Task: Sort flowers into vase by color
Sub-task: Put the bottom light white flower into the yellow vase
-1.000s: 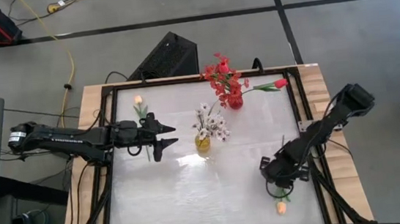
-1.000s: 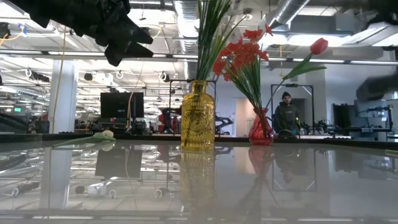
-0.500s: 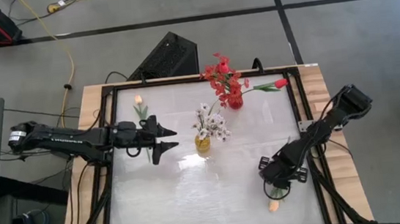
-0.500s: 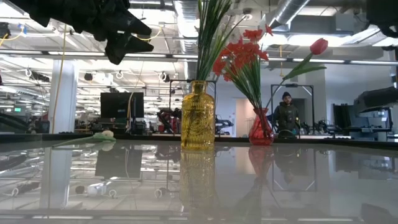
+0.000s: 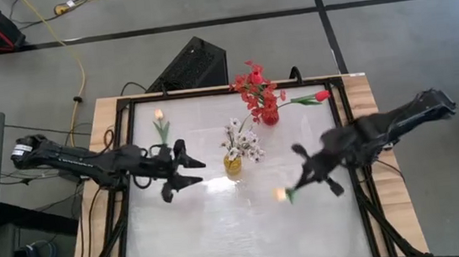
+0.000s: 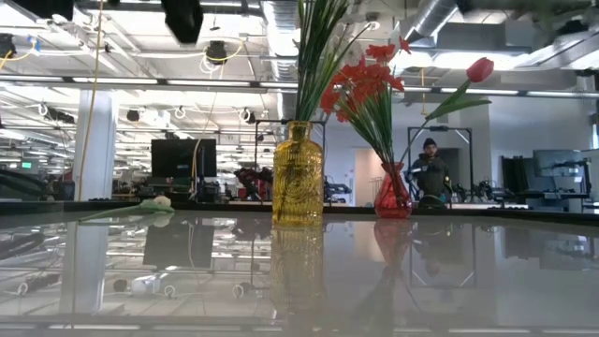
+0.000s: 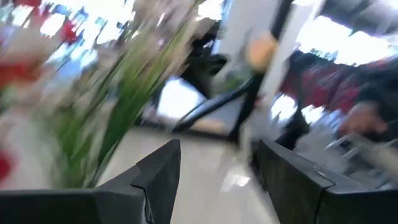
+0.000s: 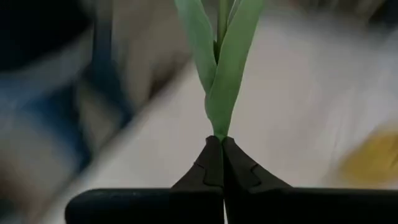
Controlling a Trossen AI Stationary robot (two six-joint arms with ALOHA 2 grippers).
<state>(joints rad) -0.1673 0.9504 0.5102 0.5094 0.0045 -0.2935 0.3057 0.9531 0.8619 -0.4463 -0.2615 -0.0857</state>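
Observation:
My right gripper (image 5: pixel 303 174) hangs over the table's right middle, shut on a peach tulip whose bud (image 5: pixel 280 194) points toward the near left. My left gripper (image 5: pixel 193 172) stands open left of the yellow vase (image 5: pixel 232 165), which holds white sprays (image 5: pixel 243 140); its fingers show apart in the left wrist view (image 7: pixel 217 171). The red vase (image 5: pixel 270 117) at the far middle holds red blooms (image 5: pixel 253 88) and a red tulip (image 5: pixel 321 96). Another peach tulip (image 5: pixel 159 117) lies flat on the far left of the table. My right gripper pinches the peach tulip between its two fingertips (image 8: pixel 210 155) at the foot of its green leaves (image 8: pixel 217 124), where they fold around the stem. The stem runs on ahead in line with the fingers. The tulip is lifted clear of the table.
The glossy table top (image 5: pixel 222 230) is bare toward the near edge. A wooden frame with black rails (image 5: pixel 130 239) runs around it. In the low view a person (image 6: pixel 430 168) stands far off in the room behind the vases.
My right gripper has taken the peach tulip off the table's near right and carried it up, toward the far edge and the left; it has turned so the bud points near left. My left gripper has risen and shifted slightly toward the near edge.

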